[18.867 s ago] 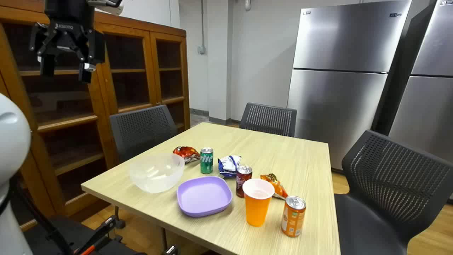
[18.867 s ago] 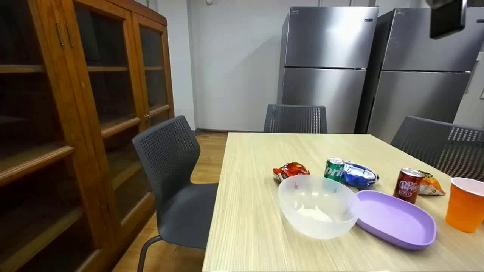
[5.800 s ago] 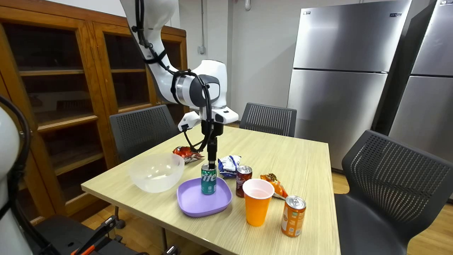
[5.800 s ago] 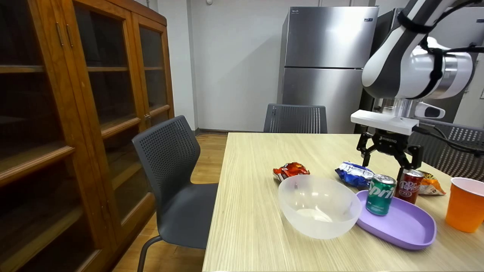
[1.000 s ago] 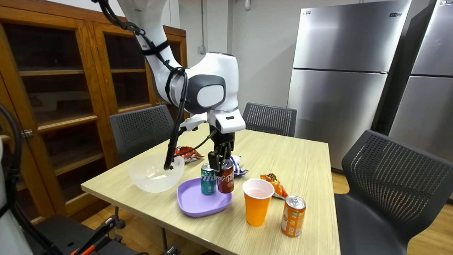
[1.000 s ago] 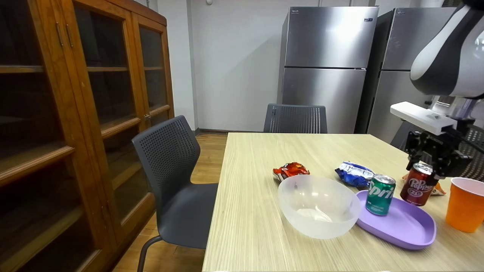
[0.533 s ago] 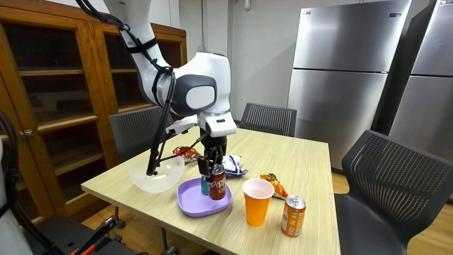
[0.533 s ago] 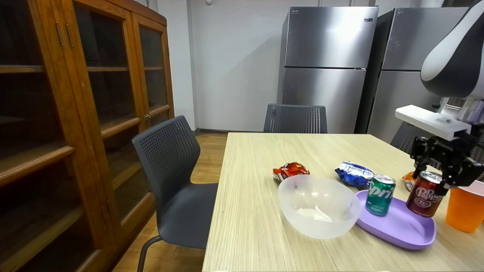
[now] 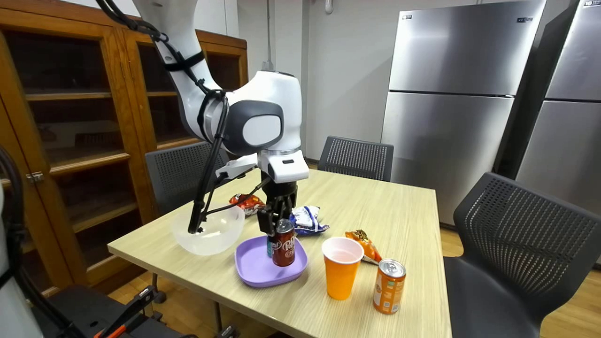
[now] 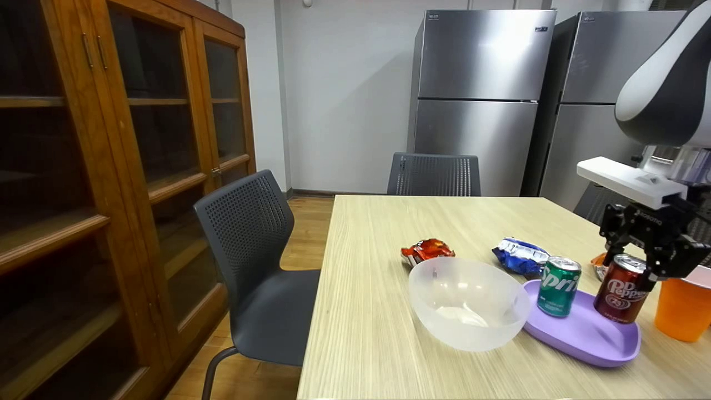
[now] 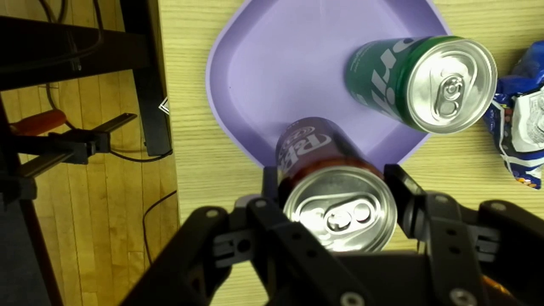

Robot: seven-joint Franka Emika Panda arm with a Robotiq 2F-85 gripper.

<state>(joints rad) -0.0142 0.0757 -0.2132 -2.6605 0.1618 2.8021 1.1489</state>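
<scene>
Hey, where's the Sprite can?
In the wrist view, the Sprite can stands on the right side of the purple plate, between the Dr Pepper can and the blue bag.

An orange cup (image 9: 342, 273) and blue snack bag (image 9: 310, 221) sit near the gripper (image 11: 334, 184); 2 refrigerators (image 10: 480, 111) stand well away.

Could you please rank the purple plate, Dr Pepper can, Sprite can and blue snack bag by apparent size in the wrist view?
1. Purple plate
2. Dr Pepper can and Sprite can, too alike to rank
3. Blue snack bag, visible part only
</scene>
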